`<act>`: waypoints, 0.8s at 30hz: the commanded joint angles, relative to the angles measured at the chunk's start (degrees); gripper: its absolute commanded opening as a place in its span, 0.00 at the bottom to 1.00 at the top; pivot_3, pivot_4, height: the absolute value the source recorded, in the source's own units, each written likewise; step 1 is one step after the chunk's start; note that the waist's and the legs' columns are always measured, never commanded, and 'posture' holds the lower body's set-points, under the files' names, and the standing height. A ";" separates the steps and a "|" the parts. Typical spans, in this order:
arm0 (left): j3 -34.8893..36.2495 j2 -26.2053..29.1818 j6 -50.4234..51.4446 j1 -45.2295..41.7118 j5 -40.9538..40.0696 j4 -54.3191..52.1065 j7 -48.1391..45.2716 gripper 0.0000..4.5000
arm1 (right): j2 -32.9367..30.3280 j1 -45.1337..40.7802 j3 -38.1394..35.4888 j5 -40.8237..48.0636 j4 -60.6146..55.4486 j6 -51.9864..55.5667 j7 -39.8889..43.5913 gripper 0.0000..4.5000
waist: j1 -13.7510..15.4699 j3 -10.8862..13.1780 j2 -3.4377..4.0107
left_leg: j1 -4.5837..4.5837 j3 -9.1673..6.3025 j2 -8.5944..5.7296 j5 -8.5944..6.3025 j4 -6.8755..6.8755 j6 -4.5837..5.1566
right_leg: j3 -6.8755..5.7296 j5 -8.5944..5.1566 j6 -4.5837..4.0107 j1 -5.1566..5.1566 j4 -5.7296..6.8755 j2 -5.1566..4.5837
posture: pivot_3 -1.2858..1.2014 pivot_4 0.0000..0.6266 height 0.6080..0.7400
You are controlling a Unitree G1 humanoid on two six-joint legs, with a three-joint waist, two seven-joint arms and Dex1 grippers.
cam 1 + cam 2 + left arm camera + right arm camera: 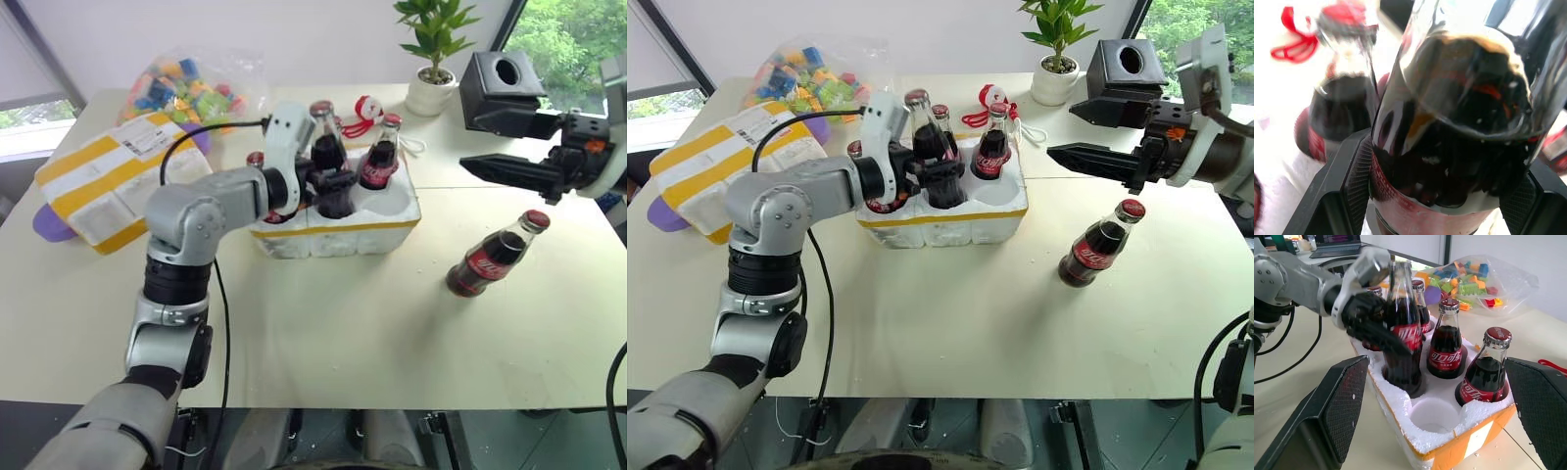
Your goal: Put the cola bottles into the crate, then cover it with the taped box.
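Note:
The white foam crate [338, 233] with a yellow tape band stands mid-table. My left gripper [328, 181] is shut on a cola bottle [1400, 333]; the black fingers [1352, 186] clasp its label, and its base sits down in a front well. Other cola bottles [1447, 345] stand upright in wells beside and behind it, one partly hidden by the gripper. One front well [1435, 413] is empty. Another cola bottle [495, 257] stands upright on the table, right of the crate. Above it my right gripper [1073, 132] hovers open, holding nothing. The taped box [118, 181] lies at the left.
A clear bag of coloured blocks [191, 88] lies behind the taped box. A red-and-white trinket [367, 110] sits just behind the crate. A potted plant [431, 88] and a black box with a round hole [502, 83] stand at the back right.

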 commanded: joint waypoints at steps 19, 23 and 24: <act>2.06 6.87 -2.24 -1.80 0.15 -4.51 -9.82 0.98 | -1.07 -1.47 -0.65 -0.43 -0.21 -1.84 1.37 1.00 | 0.04 -0.01 0.01 | -0.02 0.01 0.02 -0.02 -0.07 0.04 | 0.01 0.00 -0.01 -0.05 -0.02 0.00 | 0.52 0.24 0.94; 8.04 8.79 -0.47 -4.85 -4.48 -2.67 -12.48 0.98 | -1.14 -1.60 -0.52 -0.57 0.08 -1.97 1.67 1.00 | 0.00 0.00 0.00 | -0.02 0.00 0.02 -0.05 -0.07 0.09 | 0.00 -0.01 0.00 -0.06 -0.01 0.01 | 0.52 0.24 0.94; 9.37 9.43 -0.45 -5.60 -5.70 -2.34 -13.56 0.98 | -1.16 -1.68 -0.49 -0.58 0.26 -1.98 1.77 1.00 | -0.01 -0.01 0.01 | -0.02 0.01 0.02 -0.05 -0.07 0.09 | 0.00 -0.01 0.00 -0.06 -0.01 0.01 | 0.52 0.24 0.94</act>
